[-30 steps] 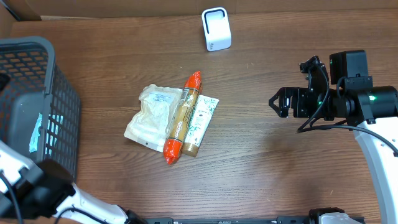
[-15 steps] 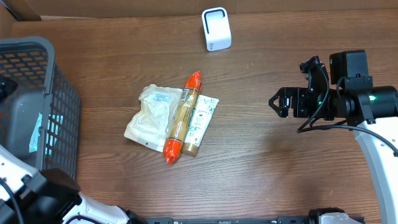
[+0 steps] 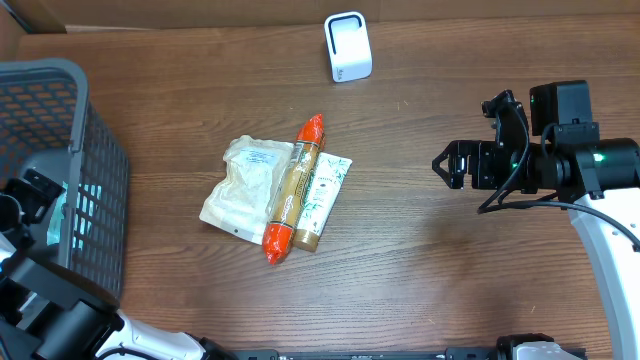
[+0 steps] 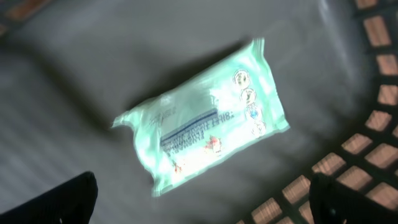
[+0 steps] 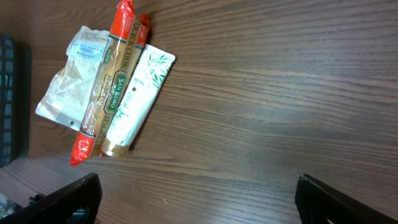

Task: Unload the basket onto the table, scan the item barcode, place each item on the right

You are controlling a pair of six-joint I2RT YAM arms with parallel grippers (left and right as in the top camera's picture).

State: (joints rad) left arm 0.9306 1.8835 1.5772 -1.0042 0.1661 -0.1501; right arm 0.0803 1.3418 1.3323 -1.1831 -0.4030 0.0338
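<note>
A mint-green wipes pack (image 4: 202,118) lies flat on the floor of the grey basket (image 3: 60,80). My left gripper (image 4: 205,208) hangs over it, open, its fingers apart from the pack and holding nothing. On the table lie a clear pouch (image 3: 245,185), an orange-red stick pack (image 3: 292,190) and a white tube (image 3: 322,195), side by side and touching. The white scanner (image 3: 348,47) stands at the back. My right gripper (image 3: 450,165) hovers open at the right, above bare wood (image 5: 199,199), well clear of the items (image 5: 115,81).
The basket's lattice wall (image 4: 367,143) runs beside the left gripper's right finger. A cardboard edge borders the table's far side.
The left arm has moved down over the basket and its jaws have opened. The green pack, the table items and the right arm have not moved.
</note>
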